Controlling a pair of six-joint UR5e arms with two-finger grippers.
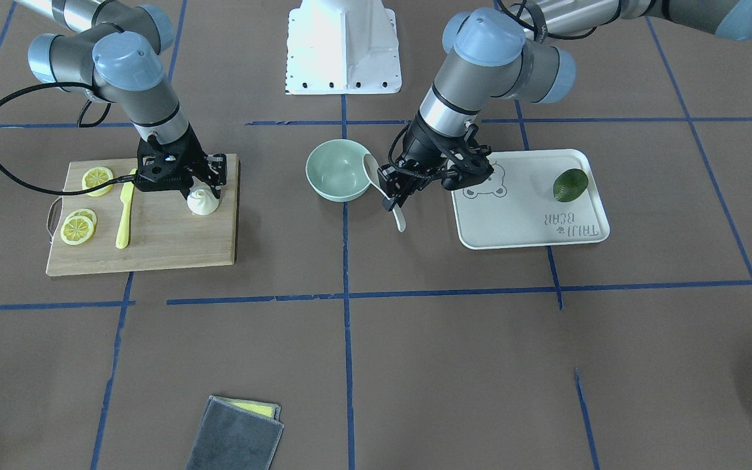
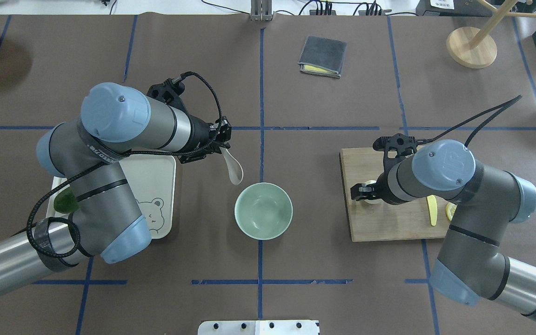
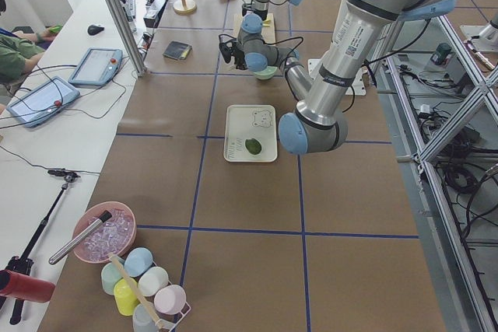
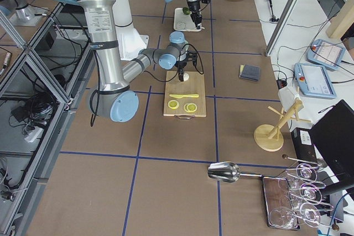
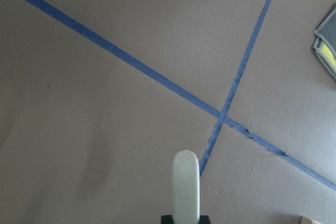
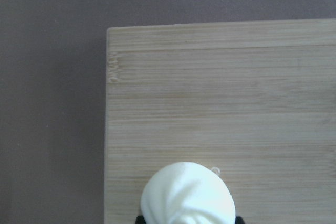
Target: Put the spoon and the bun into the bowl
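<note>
The off-white spoon [image 1: 372,168] is held off the table by my left gripper [image 1: 394,194], which is shut on its handle. The scoop hangs beside the rim of the mint-green bowl [image 1: 337,171], on the tray side. The overhead view shows the spoon [image 2: 234,171] between the bowl [image 2: 263,210] and the left gripper [image 2: 219,142]. The left wrist view shows the handle [image 5: 185,182]. The white bun [image 1: 202,202] is near an edge of the cutting board. My right gripper [image 1: 205,189] is closing on it, fingers on both sides [image 6: 188,192]. I cannot tell whether the bun is lifted.
A wooden cutting board [image 1: 154,222] carries lemon slices [image 1: 97,179] and a yellow knife [image 1: 125,215]. A white tray [image 1: 526,215] with an avocado [image 1: 570,185] lies beside the left arm. A grey cloth [image 1: 235,434] lies at the operators' edge. The robot base [image 1: 343,49] stands behind the bowl.
</note>
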